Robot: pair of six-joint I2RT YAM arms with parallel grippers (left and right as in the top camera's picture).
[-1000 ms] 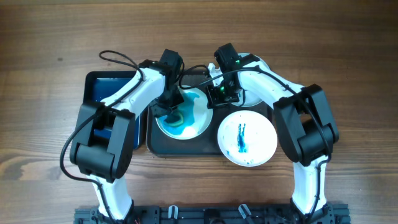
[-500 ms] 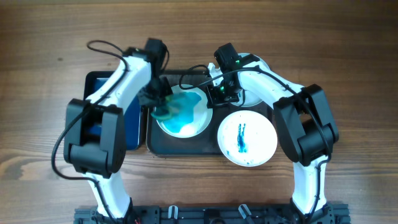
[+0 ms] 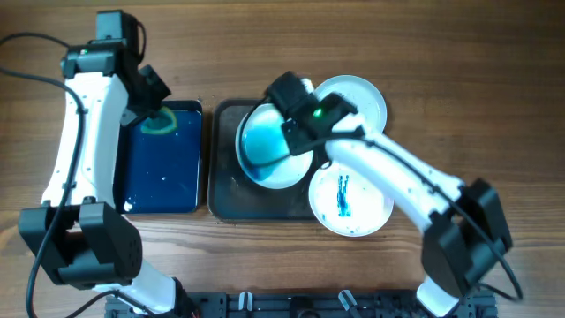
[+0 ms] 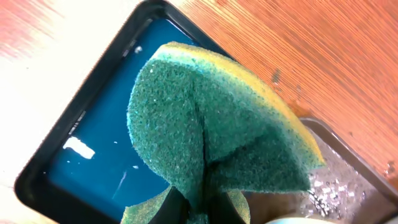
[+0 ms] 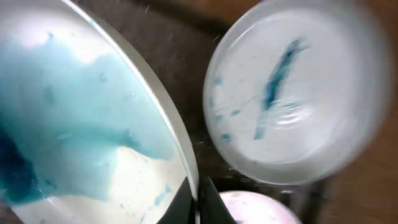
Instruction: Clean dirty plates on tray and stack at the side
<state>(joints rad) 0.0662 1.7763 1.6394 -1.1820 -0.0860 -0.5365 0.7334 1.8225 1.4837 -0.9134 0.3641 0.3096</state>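
Surface: brown wooden table (image 3: 424, 53), grain running left to right. Nothing of the room is seen beyond it.

The brown-grey tray (image 3: 225, 190) lies at centre, its floor flecked with droplets. The blue tray (image 3: 168, 177) lies just beside it on the left, glossy and wet.

The right gripper (image 5: 198, 200) is clamped on the rim of the smeared plate (image 3: 265, 146), which is held tilted over the brown-grey tray's left half and covered with teal wash. Contact of its lower edge with the tray cannot be told.

The streaked plate (image 3: 350, 199) overhangs the tray's near right corner. A third plate (image 3: 362, 93) overlaps the far right rim.

The left gripper (image 4: 202, 208) is closed on a folded green-and-yellow sponge (image 4: 211, 130), held above the blue tray's far end.
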